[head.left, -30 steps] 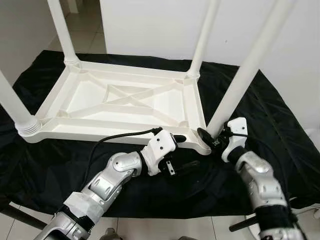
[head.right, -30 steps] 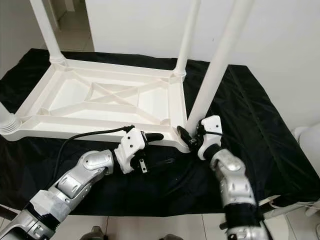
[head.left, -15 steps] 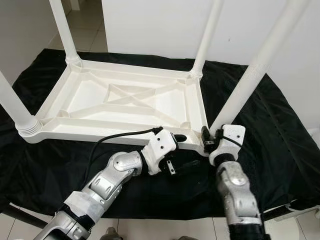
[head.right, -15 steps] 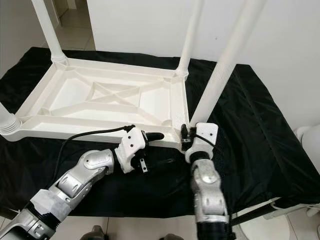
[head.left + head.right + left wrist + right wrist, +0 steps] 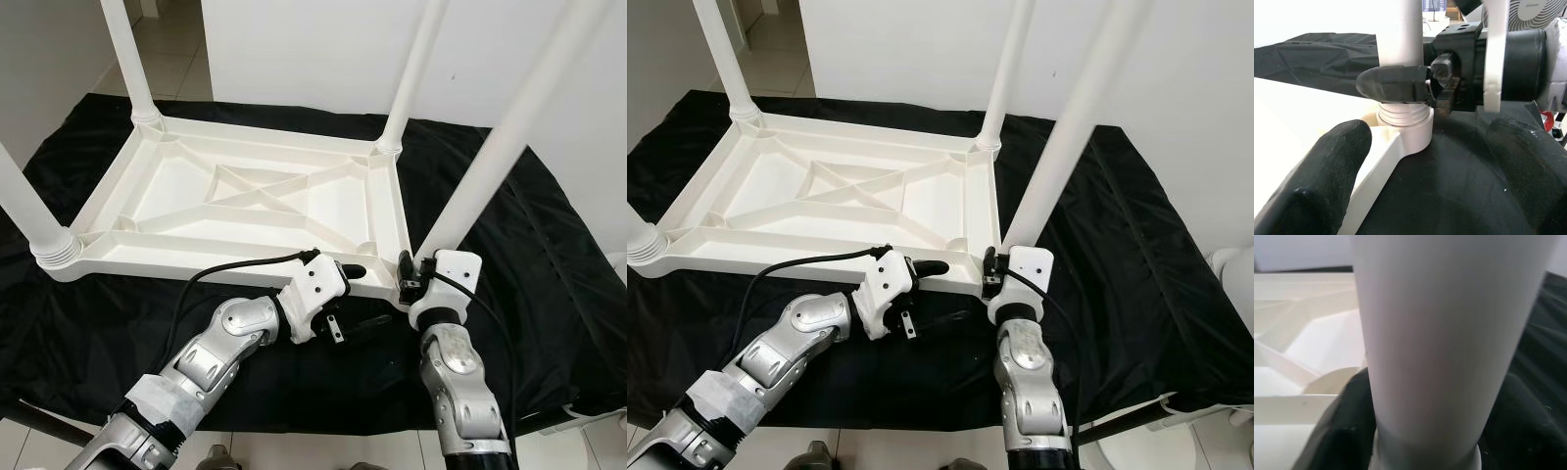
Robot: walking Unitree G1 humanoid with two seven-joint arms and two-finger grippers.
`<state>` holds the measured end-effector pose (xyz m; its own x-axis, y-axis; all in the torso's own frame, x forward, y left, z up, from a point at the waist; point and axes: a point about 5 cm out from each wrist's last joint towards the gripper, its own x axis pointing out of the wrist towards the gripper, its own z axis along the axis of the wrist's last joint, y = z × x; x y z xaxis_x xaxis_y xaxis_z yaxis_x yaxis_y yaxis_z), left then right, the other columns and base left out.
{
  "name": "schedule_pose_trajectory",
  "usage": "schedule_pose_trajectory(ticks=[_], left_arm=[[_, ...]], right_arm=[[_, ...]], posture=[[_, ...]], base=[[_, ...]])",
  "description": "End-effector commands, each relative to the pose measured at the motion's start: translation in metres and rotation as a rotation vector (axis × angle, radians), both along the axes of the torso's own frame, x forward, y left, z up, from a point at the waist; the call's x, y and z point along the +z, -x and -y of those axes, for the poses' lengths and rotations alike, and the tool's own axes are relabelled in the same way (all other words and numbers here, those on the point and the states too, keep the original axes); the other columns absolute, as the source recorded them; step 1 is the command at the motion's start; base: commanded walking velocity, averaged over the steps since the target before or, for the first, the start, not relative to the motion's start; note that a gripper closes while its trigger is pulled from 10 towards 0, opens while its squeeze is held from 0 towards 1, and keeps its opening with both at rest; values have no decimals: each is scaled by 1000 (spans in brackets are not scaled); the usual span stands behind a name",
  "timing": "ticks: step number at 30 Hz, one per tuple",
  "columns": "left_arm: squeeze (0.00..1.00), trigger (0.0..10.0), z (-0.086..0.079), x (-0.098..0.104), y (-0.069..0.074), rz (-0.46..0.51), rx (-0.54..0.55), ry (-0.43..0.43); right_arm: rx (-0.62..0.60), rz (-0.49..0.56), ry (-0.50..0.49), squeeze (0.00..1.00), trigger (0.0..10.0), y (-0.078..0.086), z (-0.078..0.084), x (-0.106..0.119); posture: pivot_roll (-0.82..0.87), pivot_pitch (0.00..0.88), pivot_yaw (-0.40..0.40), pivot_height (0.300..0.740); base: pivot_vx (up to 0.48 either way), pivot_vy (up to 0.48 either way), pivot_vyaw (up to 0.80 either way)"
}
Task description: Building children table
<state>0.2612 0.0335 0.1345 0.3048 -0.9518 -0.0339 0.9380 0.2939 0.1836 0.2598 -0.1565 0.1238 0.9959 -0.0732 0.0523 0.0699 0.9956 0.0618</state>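
Four legs stand up from the upturned children's table (image 5: 245, 201), which lies tabletop-down on a black cloth (image 5: 529, 235), long axis running left to right. In the left eye view, the right gripper (image 5: 407, 279) clasps the near-right leg (image 5: 490, 166) at its base; the left gripper (image 5: 358, 299) spreads wide around the rim beside it. In the left wrist view, the leg's threaded collar sits in the corner socket (image 5: 1410, 134). The right wrist view has that leg close up. Judged stiff, light, smooth plastic, it is best held low, near the socket.
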Motion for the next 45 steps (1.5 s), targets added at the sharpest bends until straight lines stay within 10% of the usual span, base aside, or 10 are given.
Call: schedule_pose_trajectory(ticks=[1,5,7,25,27,28,45], left_arm=[[0,10000,2,-1,7,0,-153,-37],[0,10000,2,0,6,3,-150,-34],[0,10000,3,1,6,3,-148,-32],[0,10000,3,5,2,16,-141,-29],[0,10000,4,5,2,16,-141,-28],[0,10000,4,5,2,16,-141,-26],[0,10000,6,6,1,20,-149,-24]], right_arm=[[13,32,-14,1000,10000,2,9,4],[152,21,-33,1000,10000,2,21,4],[238,13,-6,0,10000,0,25,5],[705,-94,258,0,10000,-41,38,6],[721,-98,265,0,8314,-43,37,7],[742,-104,273,0,0,-44,37,6],[787,-131,262,0,0,-38,48,-7]], posture=[[40,0,-80,740],[36,0,-76,740],[30,0,-70,740],[46,0,-61,740],[45,0,-62,740],[47,0,-65,740],[32,0,-49,740]], base=[[0,0,0],[0,0,0],[0,0,0],[0,0,0],[0,0,0],[0,0,0],[0,0,0]])
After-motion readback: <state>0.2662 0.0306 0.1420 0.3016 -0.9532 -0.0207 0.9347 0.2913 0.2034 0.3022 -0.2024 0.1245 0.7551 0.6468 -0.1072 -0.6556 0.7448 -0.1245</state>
